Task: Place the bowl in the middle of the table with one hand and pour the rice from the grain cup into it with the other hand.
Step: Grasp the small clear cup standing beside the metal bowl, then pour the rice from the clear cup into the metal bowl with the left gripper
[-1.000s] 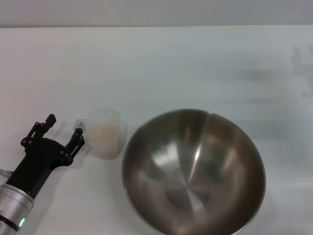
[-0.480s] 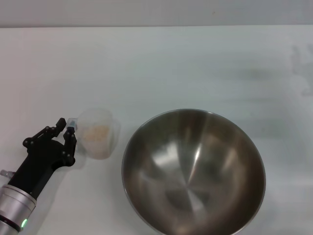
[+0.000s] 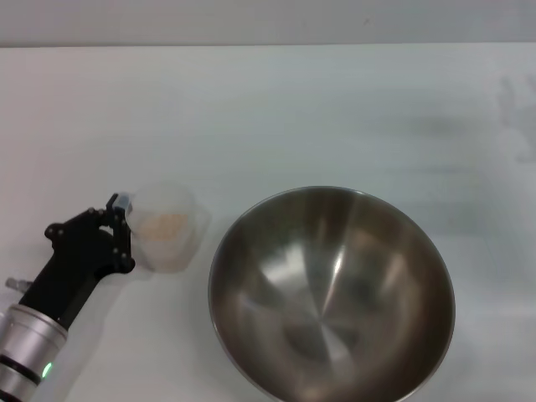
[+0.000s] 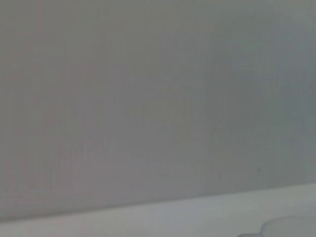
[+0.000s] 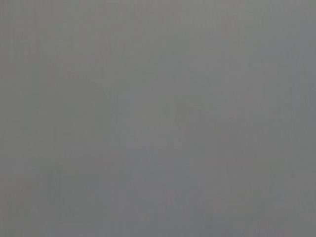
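White table fills the view | left gripper pinches the grain cup by its handle | rice inside, cup upright beside the bowl | lift level, tip slowly over the rim | right arm unseen

Bottom rim of the bowl cut off by the head view's lower edge. Cup handle hidden behind the left pincer. Left arm cropped at the corner. Right wrist view blank grey; left wrist view nearly featureless, pale counter edge and part of the cup at lower right.
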Controlling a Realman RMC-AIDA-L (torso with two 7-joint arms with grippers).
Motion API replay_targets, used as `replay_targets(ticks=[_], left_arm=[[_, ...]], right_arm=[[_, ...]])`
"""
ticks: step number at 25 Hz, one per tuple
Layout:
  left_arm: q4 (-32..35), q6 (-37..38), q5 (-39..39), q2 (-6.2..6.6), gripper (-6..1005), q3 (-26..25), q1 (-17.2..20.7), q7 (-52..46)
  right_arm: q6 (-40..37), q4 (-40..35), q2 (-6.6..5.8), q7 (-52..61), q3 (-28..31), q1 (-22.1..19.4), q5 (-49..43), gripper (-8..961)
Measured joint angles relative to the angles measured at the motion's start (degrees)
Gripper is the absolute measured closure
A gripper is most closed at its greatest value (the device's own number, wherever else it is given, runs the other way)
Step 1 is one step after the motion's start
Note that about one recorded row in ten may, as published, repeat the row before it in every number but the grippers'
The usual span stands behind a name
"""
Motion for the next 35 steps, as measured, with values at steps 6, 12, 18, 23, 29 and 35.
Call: replay_targets(ticks=[6,12,18,23,29,35], left_arm=[[-2.5,6.4,-0.1,-0.06,973,-0.1,-1.4,15.7],[-3.4,17.1,1.8,-0.07,973,1.9,-3.5,38.7],[-3.0,23.5,11.3,-0.03,972,2.7,-5.9,64.7],[-2.1,23.3,15.9,-0.01,972,2.7,-7.8,74.9],[-1.5,22.6,20.8,0.00,973,2.7,-9.2,86.8],[-1.8,20.6,21.6,0.00,972,2.7,-9.8,95.5]], right_arm=[[-0.1,-0.3,-0.06,-0.3,0.1,0.0,0.2,519],[0.0,-0.5,-0.25,-0.4,2.5,0.1,0.2,519],[0.0,-0.6,-0.26,-0.4,4.2,0.2,0.2,519],[0.0,-0.7,-0.26,-0.4,4.5,0.3,0.2,519],[0.0,-0.4,-0.53,-0.5,4.6,0.3,-0.1,519],[0.0,-0.2,-0.76,-0.5,4.4,0.3,-0.2,519]])
